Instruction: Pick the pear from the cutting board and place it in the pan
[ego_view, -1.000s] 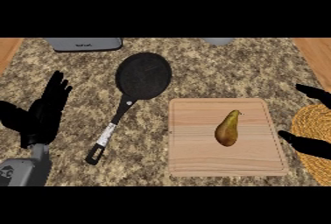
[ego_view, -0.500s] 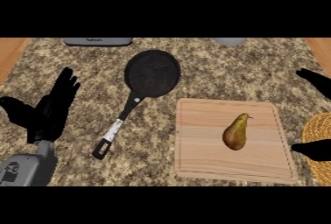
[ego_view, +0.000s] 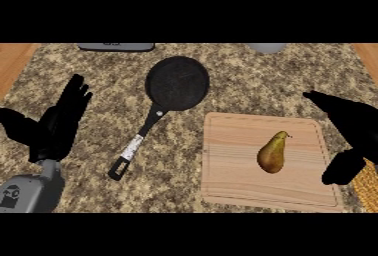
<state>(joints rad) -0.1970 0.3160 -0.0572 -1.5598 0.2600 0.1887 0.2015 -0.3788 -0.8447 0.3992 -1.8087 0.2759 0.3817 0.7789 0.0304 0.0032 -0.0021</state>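
On the speckled brown-and-cream granite counter (ego_view: 244, 85), listed by size, with the cutting board as landmark:

Pale rectangular wooden cutting board (ego_view: 236, 170): lies flat at the lower right of the counter, a groove running round inside its edge.

Black round frying pan (ego_view: 177, 82): just left of the board and above its upper left corner, lying flat with nothing in it. Its long black handle with a silver band runs down and to the left, ending level with the board's lower half.

Left hand (ego_view: 63, 122), black, on a grey forearm: far left of the board, beyond the pan handle and apart from it. Fingers straight and held upward, thumb spread to the left, nothing in it.

Right hand (ego_view: 354, 130), black: over the board's right edge. Fingers straight and pointing up-left, thumb hanging lower, the two wide apart. It holds nothing and is clear of the pear.

Yellow-green pear with a brownish base (ego_view: 272, 154): lies on the board, at about its middle, stem end up and tilted slightly right. Not in the pan.

Woven straw-coloured mat (ego_view: 367, 186): just right of the board's lower right corner, mostly cut off.

Grey flat object (ego_view: 117, 46): far above and left of the board, at the counter's back edge, partly cut off.

Grey rounded object (ego_view: 266, 47): above the board at the back edge, partly cut off.
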